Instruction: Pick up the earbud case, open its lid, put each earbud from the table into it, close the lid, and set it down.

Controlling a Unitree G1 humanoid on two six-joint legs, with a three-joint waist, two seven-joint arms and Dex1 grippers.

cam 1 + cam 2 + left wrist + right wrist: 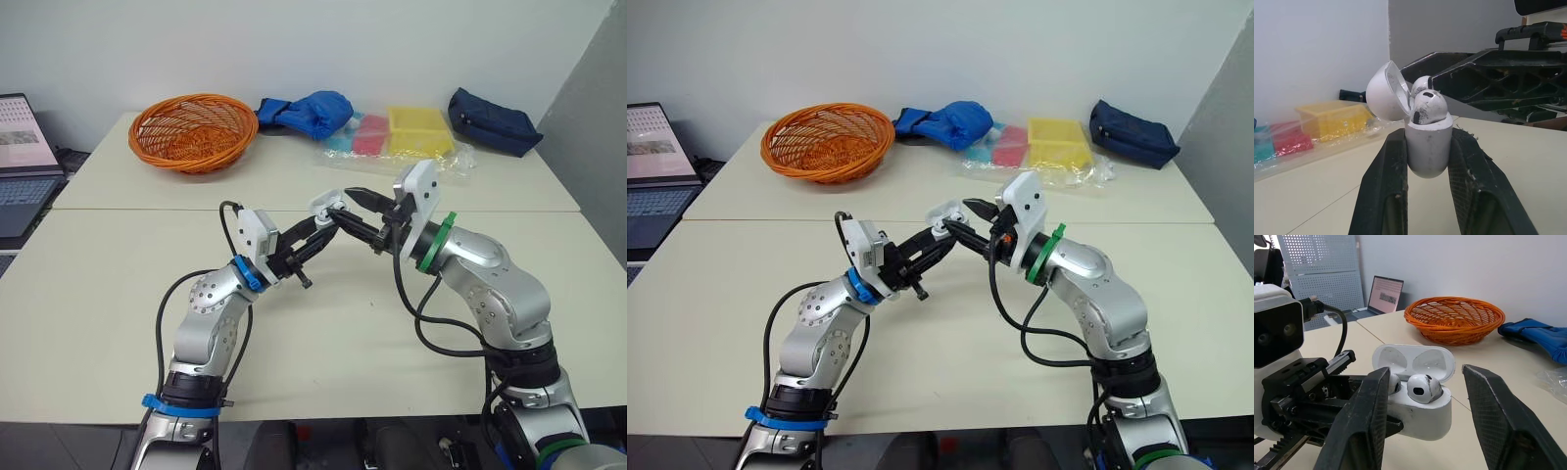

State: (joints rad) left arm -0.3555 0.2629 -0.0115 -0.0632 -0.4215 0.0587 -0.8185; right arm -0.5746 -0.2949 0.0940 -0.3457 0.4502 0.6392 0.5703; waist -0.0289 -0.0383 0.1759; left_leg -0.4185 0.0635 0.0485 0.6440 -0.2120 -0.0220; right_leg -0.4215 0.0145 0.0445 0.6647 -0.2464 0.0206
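Right wrist view: basket (1454, 318), laptop (1387, 294) behind the earbud case (1422, 416).

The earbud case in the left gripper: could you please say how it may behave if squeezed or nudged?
The earbud case looks hard, smooth and rounded, so it could slip from the left gripper if squeezed unevenly. Its open lid would likely swing on its hinge when bumped. Being small, it is probably light.

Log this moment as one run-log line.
left gripper: shut on earbud case, above table | lid: open | earbuds: both in case | right gripper: open, near case | pending: close lid, set down
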